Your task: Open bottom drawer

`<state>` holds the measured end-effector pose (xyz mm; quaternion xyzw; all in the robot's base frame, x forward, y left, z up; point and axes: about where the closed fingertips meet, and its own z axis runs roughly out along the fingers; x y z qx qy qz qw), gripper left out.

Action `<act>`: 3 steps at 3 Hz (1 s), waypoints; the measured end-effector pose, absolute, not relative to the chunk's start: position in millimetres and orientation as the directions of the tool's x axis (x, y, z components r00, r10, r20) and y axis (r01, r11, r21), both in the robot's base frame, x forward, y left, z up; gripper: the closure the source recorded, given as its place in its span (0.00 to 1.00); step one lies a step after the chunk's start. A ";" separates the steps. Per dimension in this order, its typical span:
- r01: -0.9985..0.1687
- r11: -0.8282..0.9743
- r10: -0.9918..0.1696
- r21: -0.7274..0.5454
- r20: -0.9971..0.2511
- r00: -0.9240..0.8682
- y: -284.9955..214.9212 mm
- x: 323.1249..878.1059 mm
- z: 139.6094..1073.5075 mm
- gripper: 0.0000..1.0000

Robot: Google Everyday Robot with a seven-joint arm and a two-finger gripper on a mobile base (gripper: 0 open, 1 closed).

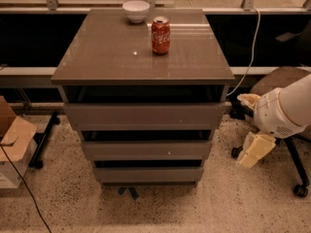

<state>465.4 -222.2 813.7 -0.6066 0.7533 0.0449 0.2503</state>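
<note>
Cream end effector [251, 139] at right, grey-brown bottom drawer [148, 174], red can [161, 35]
</note>
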 end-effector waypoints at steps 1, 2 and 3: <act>-0.941 0.265 -0.892 -0.209 -0.425 -0.156 -217.1 471.5 784.6 0.00; -0.947 0.263 -0.886 -0.186 -0.435 -0.161 -214.7 477.7 741.6 0.00; -0.947 0.274 -0.866 -0.169 -0.472 -0.166 -218.1 483.6 697.8 0.00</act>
